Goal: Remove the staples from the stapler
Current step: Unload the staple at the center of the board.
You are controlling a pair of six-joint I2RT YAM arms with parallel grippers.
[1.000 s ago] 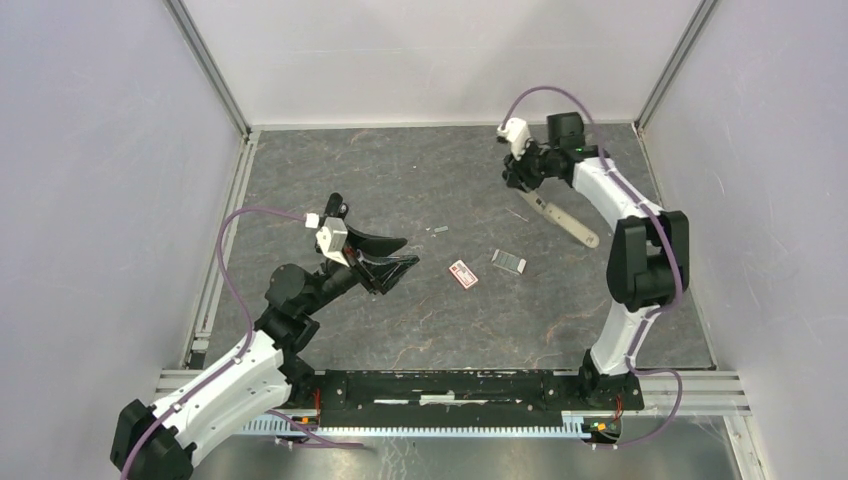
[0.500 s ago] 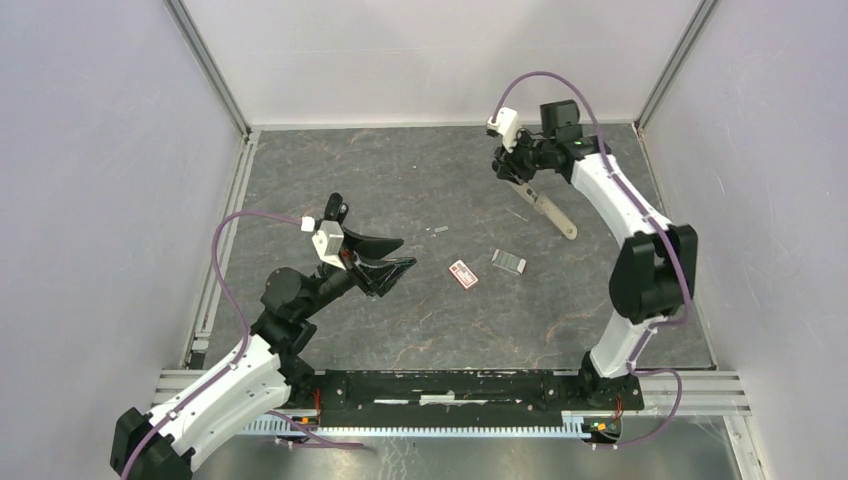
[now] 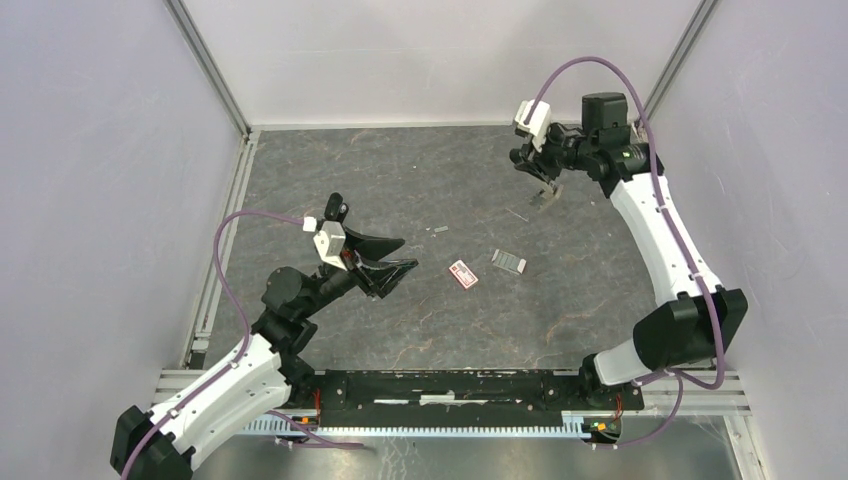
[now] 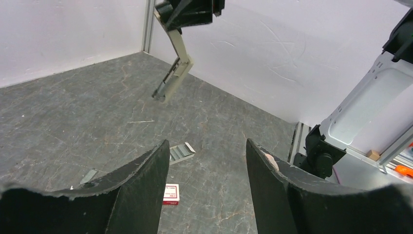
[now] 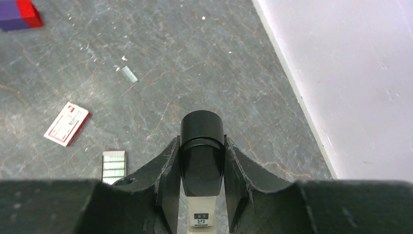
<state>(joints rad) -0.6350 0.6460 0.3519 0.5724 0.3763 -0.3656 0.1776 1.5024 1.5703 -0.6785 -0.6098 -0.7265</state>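
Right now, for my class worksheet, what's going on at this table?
The right gripper holds the stapler by its black end, lifted off the table towards the far right, with its pale rail hanging down. The left gripper hangs open and empty over the left side. A strip of staples lies on the table beside a small red-and-white box.
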